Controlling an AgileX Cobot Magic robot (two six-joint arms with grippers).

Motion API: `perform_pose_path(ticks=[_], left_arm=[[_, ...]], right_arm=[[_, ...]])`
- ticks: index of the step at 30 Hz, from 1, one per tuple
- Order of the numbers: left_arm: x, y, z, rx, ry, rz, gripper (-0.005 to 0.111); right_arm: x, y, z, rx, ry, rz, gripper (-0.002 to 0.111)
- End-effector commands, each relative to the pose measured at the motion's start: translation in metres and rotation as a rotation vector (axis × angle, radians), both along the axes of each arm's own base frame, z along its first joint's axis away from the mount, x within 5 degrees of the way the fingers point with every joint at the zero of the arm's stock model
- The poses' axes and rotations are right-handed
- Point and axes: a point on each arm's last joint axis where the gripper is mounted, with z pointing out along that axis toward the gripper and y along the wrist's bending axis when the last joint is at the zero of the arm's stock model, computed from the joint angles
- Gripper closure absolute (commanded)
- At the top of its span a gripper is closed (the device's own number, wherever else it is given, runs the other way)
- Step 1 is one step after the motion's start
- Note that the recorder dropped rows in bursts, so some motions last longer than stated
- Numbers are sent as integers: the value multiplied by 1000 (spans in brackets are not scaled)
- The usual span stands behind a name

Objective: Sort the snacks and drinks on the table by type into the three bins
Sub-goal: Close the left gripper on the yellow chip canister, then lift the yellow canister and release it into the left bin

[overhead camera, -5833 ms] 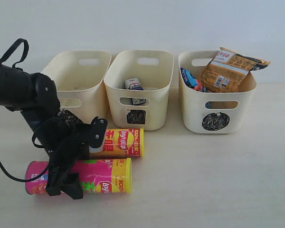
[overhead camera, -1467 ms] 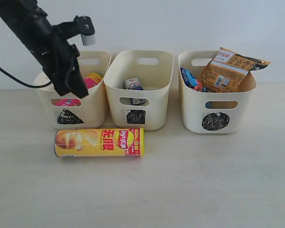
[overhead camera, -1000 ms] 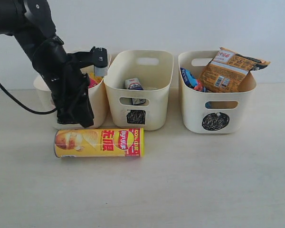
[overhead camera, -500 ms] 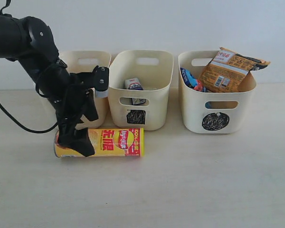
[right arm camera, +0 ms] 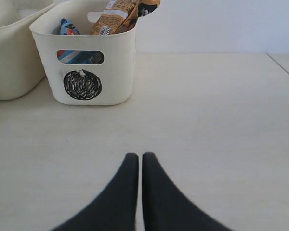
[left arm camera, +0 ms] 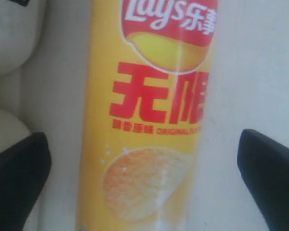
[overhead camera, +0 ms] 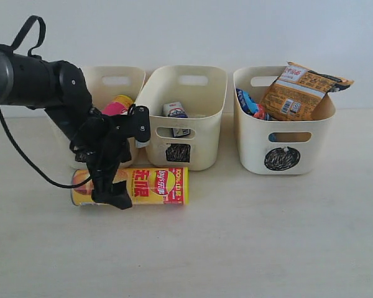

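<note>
Left wrist view: left pincer (left arm camera: 142, 169) released, straddling the yellow chip tube (left arm camera: 149, 120) on the counter (left arm camera: 253, 72) without touching; in the exterior view the tube's bulk lies at three o'clock.

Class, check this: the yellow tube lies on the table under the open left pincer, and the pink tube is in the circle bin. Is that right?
One error: the pink tube is in the leftmost bin, not the circle bin on the right, as the exterior view shows. The yellow tube does lie on the table under the open left pincer.
</note>
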Motion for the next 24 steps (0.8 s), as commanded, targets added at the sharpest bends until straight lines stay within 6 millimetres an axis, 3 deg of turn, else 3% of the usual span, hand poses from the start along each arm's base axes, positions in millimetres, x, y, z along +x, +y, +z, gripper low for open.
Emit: perform_pose_path(ticks=[1,7,9,12,14,15,20,24], left_arm=[[5,-3,-6,-14,-41,28,10],[8,-4,-30,7,-19,26,13],[9,-3,-34,12,-10,25,21],[8,-3,-35,13,-6,24,48],[8,-3,-35,15,2,22,80],[7,-3,-35,16,4,22,101],[-3,-1,-24,39,84,-19,103],[-11,1,-3,37,103,-34,103]], right_arm=[[0,0,-1,-3,-6,-2,108],[0,0,-1,-3,-6,-2,108],[0,0,-1,-4,-7,-2,108],[0,0,-1,-4,-7,-2,108],[0,0,-1,-4,-7,-2,108],[0,0,-1,-2,-6,-3,108],[0,0,-1,-2,-6,-3,108],[0,0,-1,-2,-6,-3,108]])
